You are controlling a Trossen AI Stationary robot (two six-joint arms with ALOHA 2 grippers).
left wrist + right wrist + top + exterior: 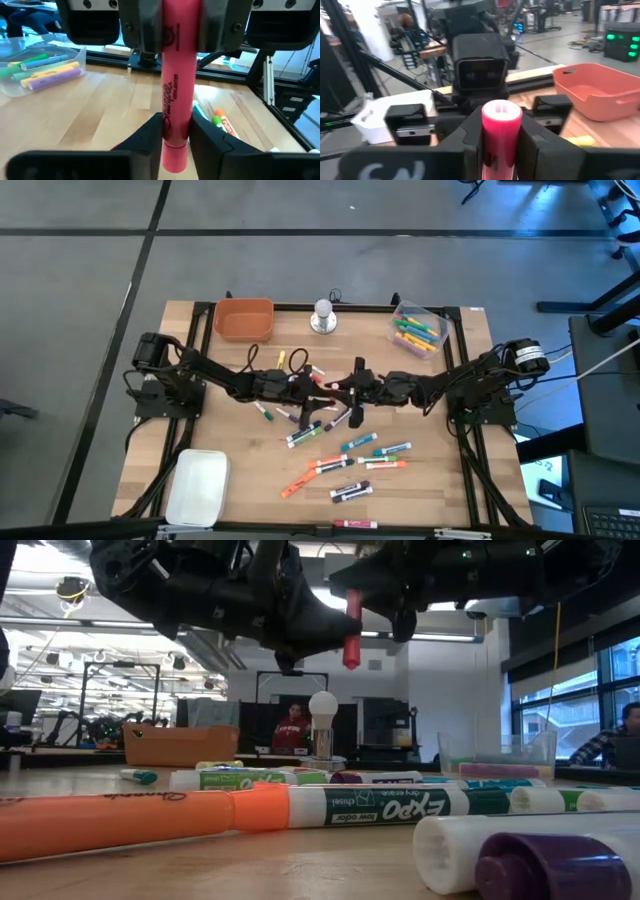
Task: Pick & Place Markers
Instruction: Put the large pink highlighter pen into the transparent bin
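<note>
Left arm: I've got it stretched in low from the left edge toward mid-table, left gripper (325, 387) meeting the other arm head-on.
Left claw: narrow, both fingers (150, 135) pressed on the pink marker (175, 90), which runs up between them.
Right arm: reaching in from the right edge, mirrored pose, right gripper (352, 392) just beside the left one over the table centre.
Right claw: clamped on the same pink marker; from its wrist I'm looking straight down the round end (501, 116).
Marker height: clear of the wood. In the low view it hangs upright under the two arms (351, 632).
Loose markers (345, 465): scattered on the near half of the table, an orange one and a purple-capped one closest to the low camera.
Clear bin (418, 328): far right, already holding several markers.
Orange tray (243, 319): far left.
White bin (197, 486): near left corner.
</note>
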